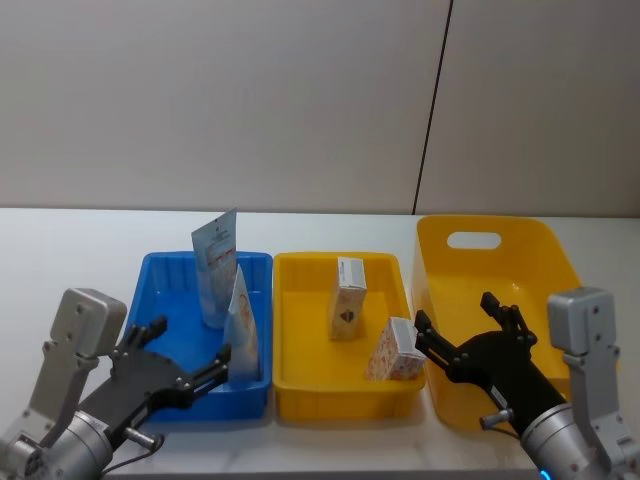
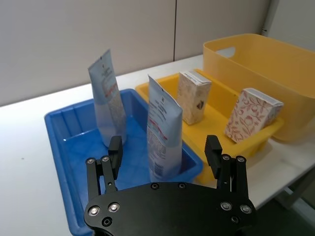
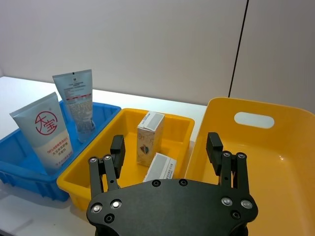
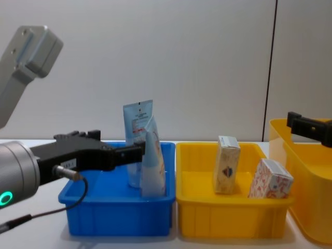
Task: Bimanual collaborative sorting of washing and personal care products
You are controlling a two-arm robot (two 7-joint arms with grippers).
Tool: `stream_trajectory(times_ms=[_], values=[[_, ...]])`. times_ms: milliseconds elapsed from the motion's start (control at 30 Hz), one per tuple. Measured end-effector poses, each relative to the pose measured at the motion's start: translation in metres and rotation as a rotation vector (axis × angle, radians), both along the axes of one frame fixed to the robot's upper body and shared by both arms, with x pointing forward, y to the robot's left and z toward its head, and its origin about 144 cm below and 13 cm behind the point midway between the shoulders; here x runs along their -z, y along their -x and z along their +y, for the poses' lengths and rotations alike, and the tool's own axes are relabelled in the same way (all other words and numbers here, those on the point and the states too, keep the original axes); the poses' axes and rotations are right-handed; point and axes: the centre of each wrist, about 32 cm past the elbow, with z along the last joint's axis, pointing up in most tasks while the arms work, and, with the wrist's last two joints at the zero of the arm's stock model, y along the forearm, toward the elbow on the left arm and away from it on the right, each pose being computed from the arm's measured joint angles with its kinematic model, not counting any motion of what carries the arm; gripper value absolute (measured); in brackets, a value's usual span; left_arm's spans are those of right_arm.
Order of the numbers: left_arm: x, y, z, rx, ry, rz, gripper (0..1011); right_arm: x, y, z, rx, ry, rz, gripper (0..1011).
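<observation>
Left hand [image 1: 197,340] and right hand [image 1: 455,312] both open and empty at the bottom, so I'd pinch the nearer tube [image 1: 242,330] across its flat faces.

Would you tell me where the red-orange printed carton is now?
Head view: the red-orange printed carton leans in the yellow tray, front right corner, beside the upright cream carton.

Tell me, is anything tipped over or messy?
Only the red-patterned carton: it leans tilted in the yellow tray, while the cream carton beside it stands upright. Nothing spilled.
</observation>
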Motion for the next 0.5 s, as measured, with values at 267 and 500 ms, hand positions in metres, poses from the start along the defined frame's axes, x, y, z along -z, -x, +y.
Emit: stream_trajectory(times_ms=[267,500], values=[[0.006,-0.006,-0.001,0.035,0.017,0.049,1001,0.000,0.000,0.000,0.000,0.000,0.000,1003],[0.010,-0.020,-0.008,0.066,0.033,0.080,1001,0.000,0.000,0.000,0.000,0.000,0.000,1003]])
